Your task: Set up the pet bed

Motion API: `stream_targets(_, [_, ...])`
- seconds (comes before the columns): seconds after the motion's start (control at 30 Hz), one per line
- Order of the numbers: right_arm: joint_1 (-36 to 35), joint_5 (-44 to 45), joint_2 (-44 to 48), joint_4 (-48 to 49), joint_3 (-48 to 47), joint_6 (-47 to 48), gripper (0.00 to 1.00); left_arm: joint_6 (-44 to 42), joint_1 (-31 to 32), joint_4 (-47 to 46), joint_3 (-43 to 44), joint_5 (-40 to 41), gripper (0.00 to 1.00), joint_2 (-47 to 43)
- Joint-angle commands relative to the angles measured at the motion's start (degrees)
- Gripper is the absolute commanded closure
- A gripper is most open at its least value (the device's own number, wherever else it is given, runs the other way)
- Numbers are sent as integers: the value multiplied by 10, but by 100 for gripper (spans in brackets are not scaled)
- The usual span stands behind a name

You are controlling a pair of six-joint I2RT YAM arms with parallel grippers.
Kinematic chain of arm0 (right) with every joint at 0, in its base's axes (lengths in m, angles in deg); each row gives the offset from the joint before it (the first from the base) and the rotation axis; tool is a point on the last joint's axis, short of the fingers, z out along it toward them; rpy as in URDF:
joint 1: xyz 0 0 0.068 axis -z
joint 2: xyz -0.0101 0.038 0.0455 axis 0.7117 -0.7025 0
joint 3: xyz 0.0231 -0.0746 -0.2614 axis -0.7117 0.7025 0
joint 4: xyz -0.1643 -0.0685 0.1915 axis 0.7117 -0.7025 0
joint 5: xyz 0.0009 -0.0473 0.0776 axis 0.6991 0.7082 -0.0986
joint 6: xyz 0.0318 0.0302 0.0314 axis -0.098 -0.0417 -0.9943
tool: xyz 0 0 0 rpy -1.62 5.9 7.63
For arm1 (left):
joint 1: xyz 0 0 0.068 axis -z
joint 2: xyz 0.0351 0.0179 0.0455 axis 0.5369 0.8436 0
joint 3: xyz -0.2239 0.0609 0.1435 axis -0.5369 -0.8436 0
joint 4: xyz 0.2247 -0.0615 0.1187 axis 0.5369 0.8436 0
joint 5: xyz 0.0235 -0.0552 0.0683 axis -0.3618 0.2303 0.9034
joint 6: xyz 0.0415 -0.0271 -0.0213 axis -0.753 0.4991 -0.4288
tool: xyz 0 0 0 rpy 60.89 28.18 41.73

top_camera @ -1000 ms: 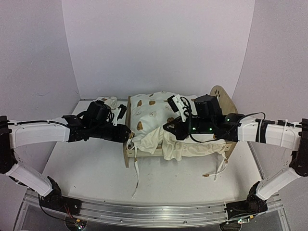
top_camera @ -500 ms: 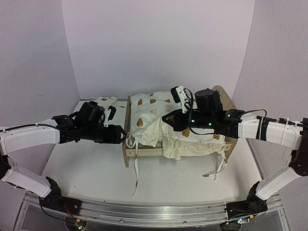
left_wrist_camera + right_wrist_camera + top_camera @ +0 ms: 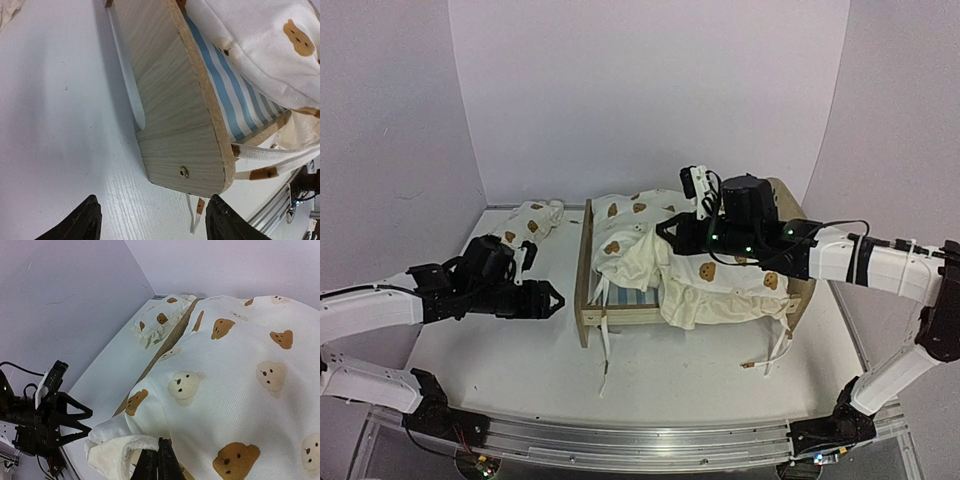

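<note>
The pet bed (image 3: 585, 290) stands mid-table, its plywood end board (image 3: 175, 125) and blue-and-white striped base (image 3: 225, 95) close in the left wrist view. A cream bear-print cushion (image 3: 720, 285) lies bunched over it, and its ties (image 3: 603, 350) hang down the front. My right gripper (image 3: 667, 236) is above the bed, shut on a folded edge of the cushion (image 3: 225, 385), with its fingertips (image 3: 158, 452) pressed together on the fabric. My left gripper (image 3: 552, 298) is open and empty above the table, left of the bed and clear of the board (image 3: 152, 207).
A small matching bear-print pillow (image 3: 530, 220) lies at the back left by the wall. It also shows in the right wrist view, pillow (image 3: 160, 322) beside the bed's far corner. Walls close in on three sides. More ties (image 3: 775, 350) dangle at the bed's front right.
My left gripper has opened and drawn back left, away from the bed's front corner. My right gripper has lifted the cushion edge up and back, uncovering part of the striped base.
</note>
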Motion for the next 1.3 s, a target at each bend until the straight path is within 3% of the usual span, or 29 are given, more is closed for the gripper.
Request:
stream_targets(0.0, [-8, 36, -14, 43, -48, -4, 100, 25, 1, -160, -61, -109, 30, -37])
stream_targets(0.1, [-16, 36, -26, 40, -44, 12, 100, 49, 24, -222, -66, -115, 33, -20])
stream_targets(0.2, [-28, 29, -45, 28, -49, 34, 100, 50, 47, -225, -49, -86, 35, 9])
stream_targets(0.63, [-84, 95, -117, -30, -98, 118, 100, 32, 60, -154, 6, -6, 67, 75])
stream_targets(0.77, [-89, 87, -134, -235, -195, 139, 77, 26, 60, -149, 19, -6, 74, 89])
stream_targets(0.87, [-104, 73, -114, -392, -254, 143, 52, 22, 60, -144, 19, -6, 76, 87])
stream_targets(1.0, [-153, 59, -62, -526, -253, 140, 36, 17, 60, -139, 19, 12, 78, 94])
stream_targets(1.07, [-193, 24, -44, -501, -196, 134, 33, 17, 60, -139, 21, 7, 78, 101])
stream_targets(1.13, [-215, -46, -48, -387, -108, 110, 33, 17, 60, -138, 21, 5, 78, 102])
stream_targets(1.27, [-228, -19, -87, -203, -47, 33, 48, 15, 60, -136, 15, 15, 78, 93])
